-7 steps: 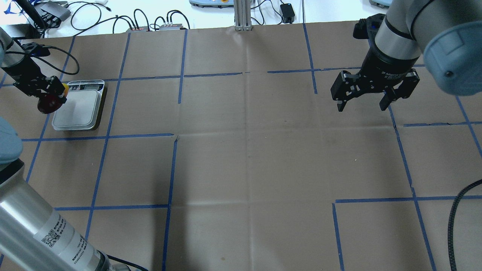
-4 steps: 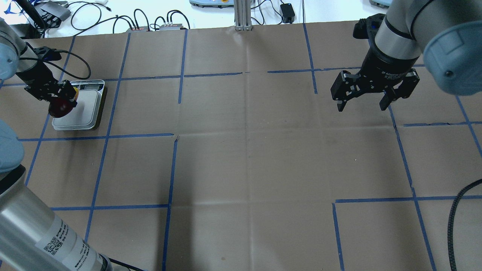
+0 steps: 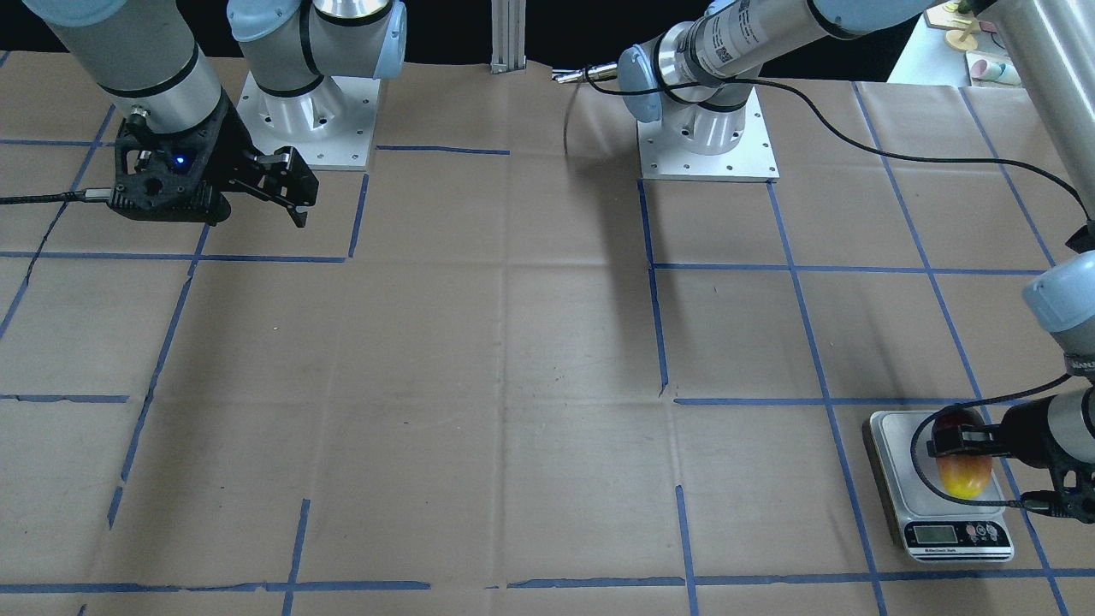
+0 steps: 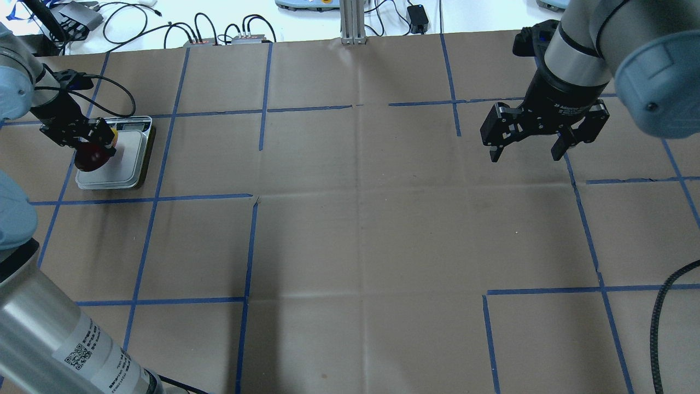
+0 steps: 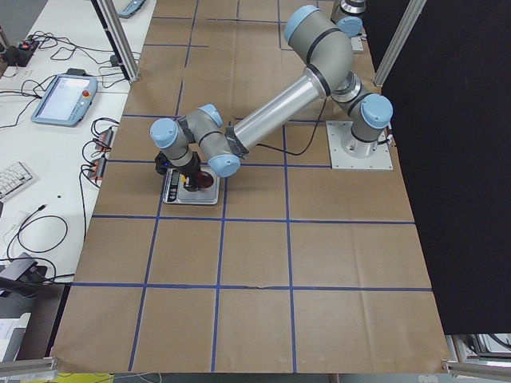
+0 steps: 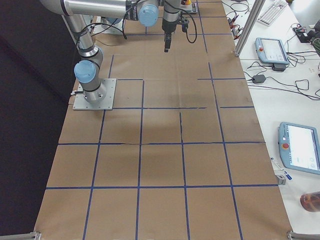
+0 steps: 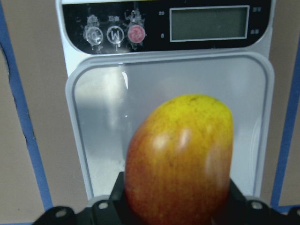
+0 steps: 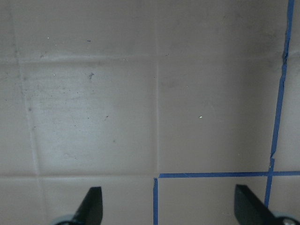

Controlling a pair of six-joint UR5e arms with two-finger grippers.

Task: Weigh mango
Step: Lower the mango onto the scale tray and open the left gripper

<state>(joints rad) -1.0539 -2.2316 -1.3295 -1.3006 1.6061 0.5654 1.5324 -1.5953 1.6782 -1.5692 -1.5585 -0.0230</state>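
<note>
- Left wrist-mounted view: a red-and-yellow mango (image 7: pixel 180 159) sits clamped in the robot's left hand (image 4: pixel 92 148), directly over the grey weighing pan of a digital kitchen scale (image 7: pixel 101 122).
- The fruit is gripped across its red end, so its yellow tip points toward the scale's display (image 7: pixel 208 23), which shows no digits that can be read.
- Seen from across the worktop (image 3: pixel 513 342), the mango (image 3: pixel 962 475) lies low over the pan, inside the rim of the scale (image 3: pixel 890 466). Whether it already rests on the pan cannot be told.
- Placement looks deliberate: the fruit is centred across the pan and kept short of the buttons (image 7: pixel 115 33), which would leave the panel clear for a reading.
- A true weight probably needs the left hand to let go and lift clear, since any grip would carry part of the load.
- A rounded mango may rock or roll once freed.
- The right hand (image 4: pixel 525 156) hangs idle above bare brown paper well apart from the scale, its fingers (image 8: pixel 91 206) spread wide and holding nothing.
</note>
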